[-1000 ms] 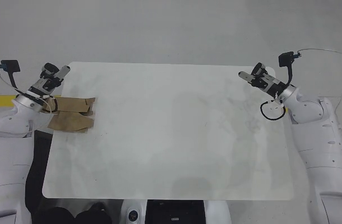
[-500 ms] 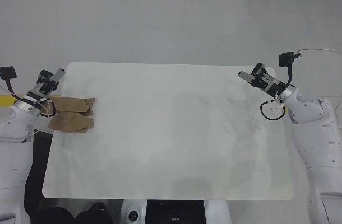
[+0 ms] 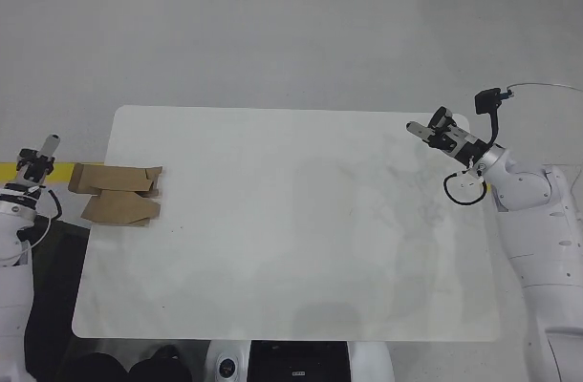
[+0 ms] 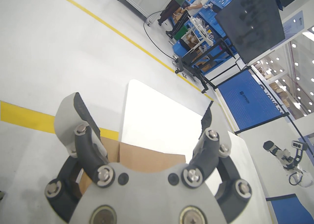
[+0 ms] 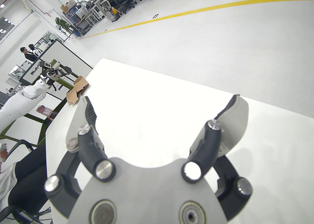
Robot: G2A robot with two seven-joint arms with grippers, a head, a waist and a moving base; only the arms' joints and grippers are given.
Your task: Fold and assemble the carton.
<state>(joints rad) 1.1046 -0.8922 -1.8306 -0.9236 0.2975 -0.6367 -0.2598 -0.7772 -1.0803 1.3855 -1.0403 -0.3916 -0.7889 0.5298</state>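
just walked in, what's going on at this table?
Nothing is being held. The flat brown cardboard carton lies unassembled at the left edge of the white table, partly overhanging it. The left gripper sits off the table beside the carton, jaws open. The right gripper hovers over the far right corner, jaws open too.

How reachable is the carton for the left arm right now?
Probably yes: the left gripper hangs just off the table beside the carton, fingers open but aimed past it, with nothing in between.
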